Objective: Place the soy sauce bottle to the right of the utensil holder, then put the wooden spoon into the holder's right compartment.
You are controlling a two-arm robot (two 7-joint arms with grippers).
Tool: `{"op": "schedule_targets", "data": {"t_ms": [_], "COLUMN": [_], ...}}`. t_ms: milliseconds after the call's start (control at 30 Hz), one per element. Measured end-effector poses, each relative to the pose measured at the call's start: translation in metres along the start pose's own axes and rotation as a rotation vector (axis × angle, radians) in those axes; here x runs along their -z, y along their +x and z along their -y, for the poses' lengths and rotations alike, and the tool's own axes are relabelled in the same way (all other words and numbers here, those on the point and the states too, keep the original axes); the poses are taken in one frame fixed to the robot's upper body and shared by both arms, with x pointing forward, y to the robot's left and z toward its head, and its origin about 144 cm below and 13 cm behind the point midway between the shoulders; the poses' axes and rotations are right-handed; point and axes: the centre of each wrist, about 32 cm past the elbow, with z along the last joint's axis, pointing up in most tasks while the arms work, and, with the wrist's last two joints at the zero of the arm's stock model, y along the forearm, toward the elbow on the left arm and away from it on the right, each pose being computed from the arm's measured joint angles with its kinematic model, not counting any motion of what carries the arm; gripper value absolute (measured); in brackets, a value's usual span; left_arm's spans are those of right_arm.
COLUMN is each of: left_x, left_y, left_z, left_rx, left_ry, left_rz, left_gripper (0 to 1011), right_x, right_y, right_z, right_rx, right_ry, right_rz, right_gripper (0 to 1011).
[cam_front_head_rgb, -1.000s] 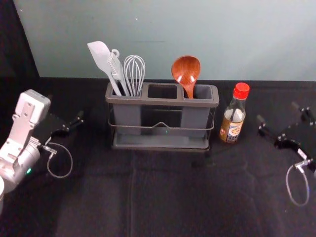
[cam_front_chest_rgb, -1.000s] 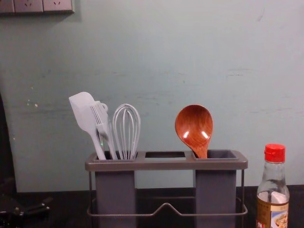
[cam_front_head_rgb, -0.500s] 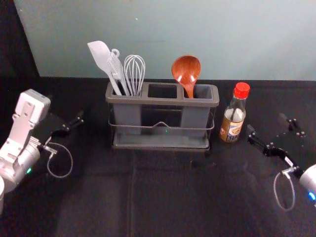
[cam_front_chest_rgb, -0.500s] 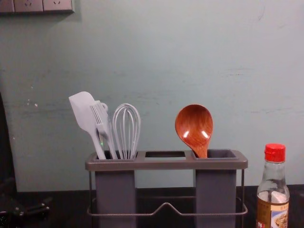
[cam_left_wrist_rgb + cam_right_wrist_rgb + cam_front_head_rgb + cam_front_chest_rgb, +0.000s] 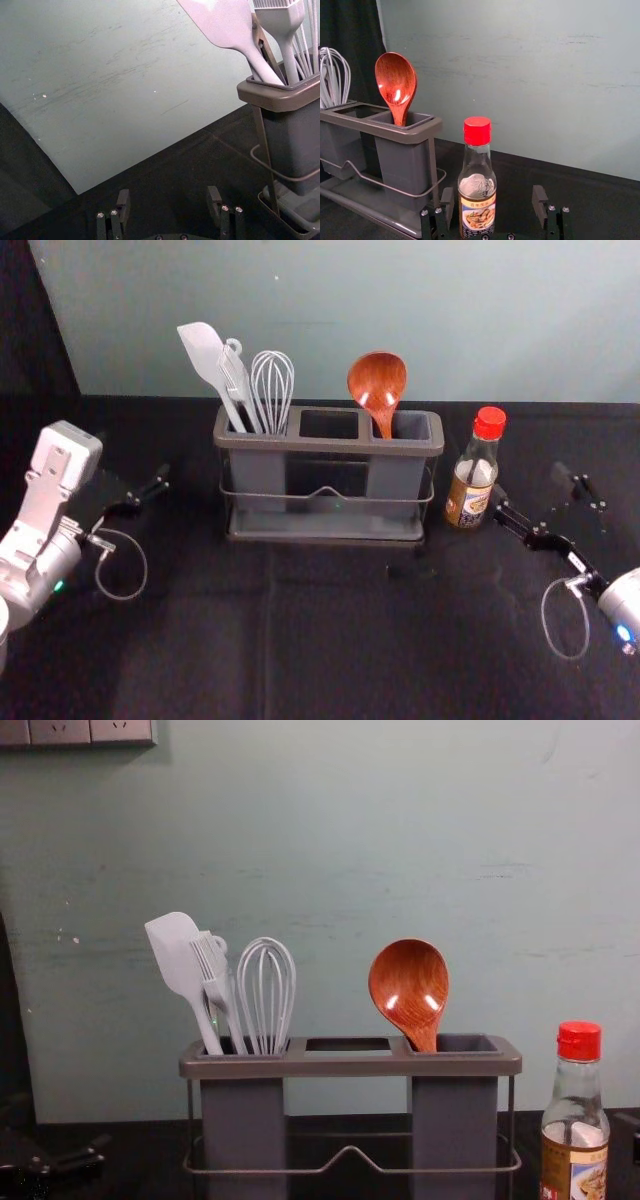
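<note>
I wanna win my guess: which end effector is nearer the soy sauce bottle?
Right. The right end effector is just right of the bottle; the left end effector is farther, left of the utensil holder.

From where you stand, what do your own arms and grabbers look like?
My left arm and right arm are silvery-white, each with a looped pale cable. The left shows a green light, the right a blue light. My left gripper and right gripper are black with shiny little screws.

Spatula (image 5: 203, 352), brush (image 5: 211, 968) and whisk (image 5: 272, 385) bunched heads up, spatula leaning left, brush in between. Sockets (image 5: 62, 731) on wall (image 5: 330, 850), chest view top left. Black cloth (image 5: 200, 650) below
</note>
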Motion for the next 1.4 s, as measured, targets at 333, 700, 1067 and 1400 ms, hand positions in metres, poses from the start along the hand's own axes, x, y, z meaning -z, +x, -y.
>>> {"op": "schedule_targets", "data": {"t_ms": [333,700,1067,1400], "left_x": [0.0000,0.0000,0.0000,0.0000], "left_y": [0.0000,0.0000,0.0000,0.0000], "left_z": [0.0000,0.0000,0.0000,0.0000], "left_rx": [0.000,0.000,0.000,0.000], "left_ry": [0.000,0.000,0.000,0.000], "left_rz": [0.000,0.000,0.000,0.000], "left_gripper": [1005,1005,1005,1005], "right_x": [0.0002,-0.0001,-0.0004,-0.0005], "right_y": [-0.0001,0.0002,0.0003,0.0003], "right_z": [0.0000,0.0001,0.0001,0.0001], "right_rx": [0.001,0.001,0.001,0.001], "right_ry": [0.001,0.001,0.002,0.002], "right_rz": [-0.002,-0.001,0.000,0.000], "right_gripper": [1004,1004,1004,1004]}}
